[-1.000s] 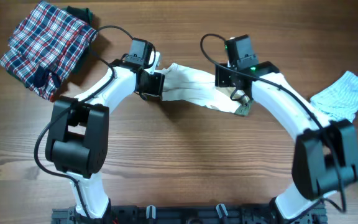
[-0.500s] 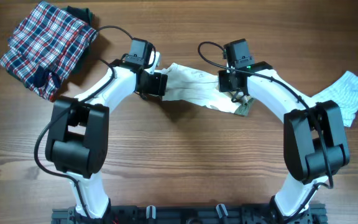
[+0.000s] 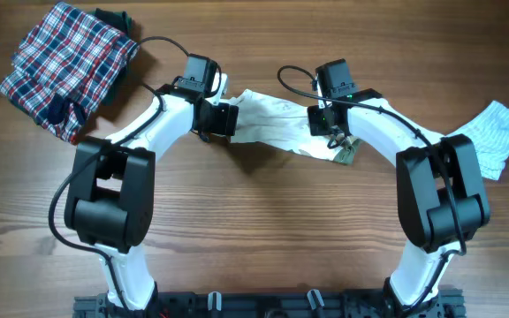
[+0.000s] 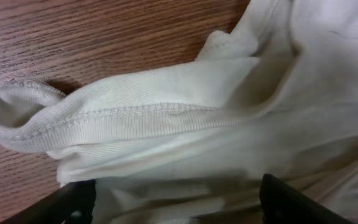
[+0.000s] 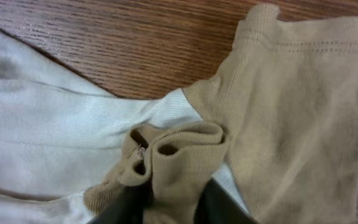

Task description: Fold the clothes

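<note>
The wooden table carries three garments: a plaid garment bunched at the far left corner, a pale blue striped garment crumpled at the right edge, and between the two arms the cream-white top, pulled into a rumpled band across the far middle. The step in hand looks like spreading this top flat before any fold, and it would go best if both ends were drawn apart evenly and kept low, so the sagging middle loses its creases. The right gripper sits over the top's right end, its fingers close together and pinching a rolled fold of the tan sleeve. The left gripper is at the opposite end, just in front of the ribbed hem. Its fingers stand apart with cloth filling the gap, but whether they press on it cannot be told.
</note>
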`<state>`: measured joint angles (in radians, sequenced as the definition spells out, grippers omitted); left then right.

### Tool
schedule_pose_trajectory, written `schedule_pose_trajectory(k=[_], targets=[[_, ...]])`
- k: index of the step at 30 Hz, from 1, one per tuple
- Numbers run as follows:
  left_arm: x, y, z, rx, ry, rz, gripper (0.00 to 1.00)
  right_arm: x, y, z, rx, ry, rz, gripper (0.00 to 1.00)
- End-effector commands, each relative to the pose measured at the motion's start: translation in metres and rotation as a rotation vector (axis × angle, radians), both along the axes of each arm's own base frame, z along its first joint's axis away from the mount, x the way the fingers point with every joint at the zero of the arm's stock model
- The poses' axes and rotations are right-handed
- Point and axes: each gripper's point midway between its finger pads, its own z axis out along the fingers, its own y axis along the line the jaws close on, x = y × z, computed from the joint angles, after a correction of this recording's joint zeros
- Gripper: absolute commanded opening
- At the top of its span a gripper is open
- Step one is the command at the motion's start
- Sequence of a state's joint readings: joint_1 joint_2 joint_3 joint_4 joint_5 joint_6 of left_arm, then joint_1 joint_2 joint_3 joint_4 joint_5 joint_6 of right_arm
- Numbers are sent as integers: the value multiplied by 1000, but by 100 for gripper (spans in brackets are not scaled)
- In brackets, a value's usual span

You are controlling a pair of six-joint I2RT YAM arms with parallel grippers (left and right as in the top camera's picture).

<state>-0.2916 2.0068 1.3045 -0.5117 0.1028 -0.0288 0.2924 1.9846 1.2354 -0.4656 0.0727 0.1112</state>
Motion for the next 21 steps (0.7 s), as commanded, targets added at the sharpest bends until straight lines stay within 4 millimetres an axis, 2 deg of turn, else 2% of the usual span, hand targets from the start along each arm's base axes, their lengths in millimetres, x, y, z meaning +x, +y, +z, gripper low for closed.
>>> schedule_pose_trajectory(k=[1, 5, 11, 14, 17, 21], targets=[[-3, 1, -7, -3, 18, 1, 86, 5, -2, -3, -21, -6, -1, 20], [-3, 1, -7, -3, 18, 1, 86, 5, -2, 1, -19, -12, -1, 7], [-3, 1, -7, -3, 18, 1, 86, 5, -2, 33, -2, -58, -4, 6], [-3, 1, -7, -3, 18, 1, 86, -8, 3, 52, 41, -39, 2, 5], [-3, 0, -7, -3, 18, 1, 86, -23, 10, 61, 98, 5, 5, 4], [-3, 1, -7, -2, 18, 1, 86, -50, 24, 60, 190, 118, 42, 4]])
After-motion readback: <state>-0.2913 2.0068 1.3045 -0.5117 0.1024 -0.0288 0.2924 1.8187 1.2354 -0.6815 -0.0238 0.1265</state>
